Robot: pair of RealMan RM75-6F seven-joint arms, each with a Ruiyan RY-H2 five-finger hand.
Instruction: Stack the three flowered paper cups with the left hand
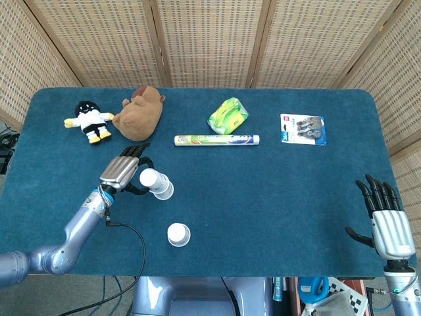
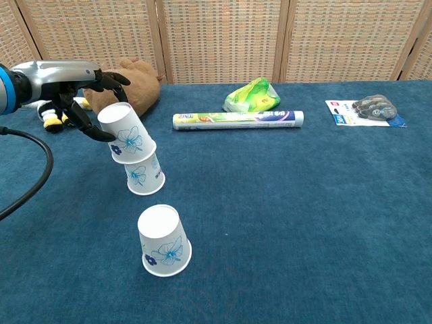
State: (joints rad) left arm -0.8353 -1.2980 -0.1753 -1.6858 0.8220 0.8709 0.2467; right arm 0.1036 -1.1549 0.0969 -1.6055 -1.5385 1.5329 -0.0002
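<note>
My left hand point(image 1: 122, 172) point(image 2: 79, 86) grips an upside-down flowered paper cup point(image 2: 127, 133) point(image 1: 150, 178), tilted to the left. It sits directly over a second upside-down flowered cup point(image 2: 144, 175) point(image 1: 165, 190) on the blue table; their rims overlap, and I cannot tell how far one sits over the other. A third flowered cup point(image 2: 163, 241) point(image 1: 177, 234) stands upside down, alone, nearer the front edge. My right hand point(image 1: 387, 222) hangs at the table's front right corner with fingers spread and nothing in it.
Behind the cups lie a long wrapped roll point(image 1: 217, 139), a green packet point(image 1: 227, 115), a brown plush animal point(image 1: 141, 113), a small doll point(image 1: 89, 120) and a blister pack point(image 1: 302, 128). A black cable point(image 2: 34, 185) trails from my left arm.
</note>
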